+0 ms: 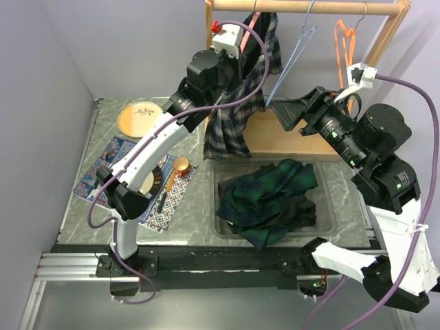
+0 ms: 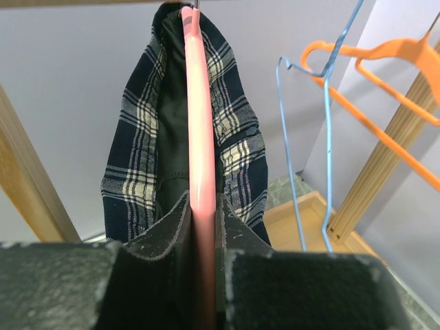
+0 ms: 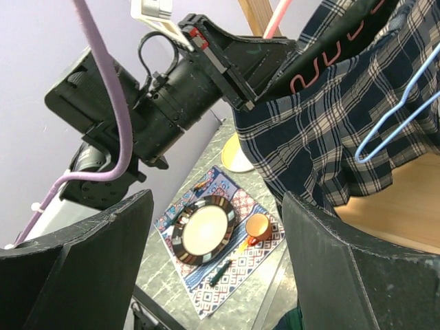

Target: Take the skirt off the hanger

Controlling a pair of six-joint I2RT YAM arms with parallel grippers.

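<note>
Green-and-navy tartan cloth (image 1: pixel 271 199) is lying heaped in the grey plastic tub (image 1: pixel 215 206) nearest my bases on the tabletop (image 1: pixel 199 220). To its left, a dark-rimmed round plate (image 3: pixel 204 230) and a small orange cup (image 1: pixel 181 163) are sitting on a blue patterned placemat (image 1: pixel 168 210).

Beyond the tub, my right end effector (image 1: pixel 282 115) is hovering with its fingers spread wide, grasping nothing, just beside the right side of the navy-and-cream plaid skirt (image 1: pixel 230 127).

The skirt is hanging draped over a pink plastic hanger (image 2: pixel 201 124), its hem reaching down toward the tub's far rim. My left end effector (image 2: pixel 204 220) is clenching that pink hanger between both fingers, with the plaid fabric falling on either side of it.

Farther right, a thin blue wire hanger (image 2: pixel 289 151) and an orange plastic hanger (image 2: pixel 385 62) are dangling from the same pale wooden rail (image 1: pixel 302 7).
</note>
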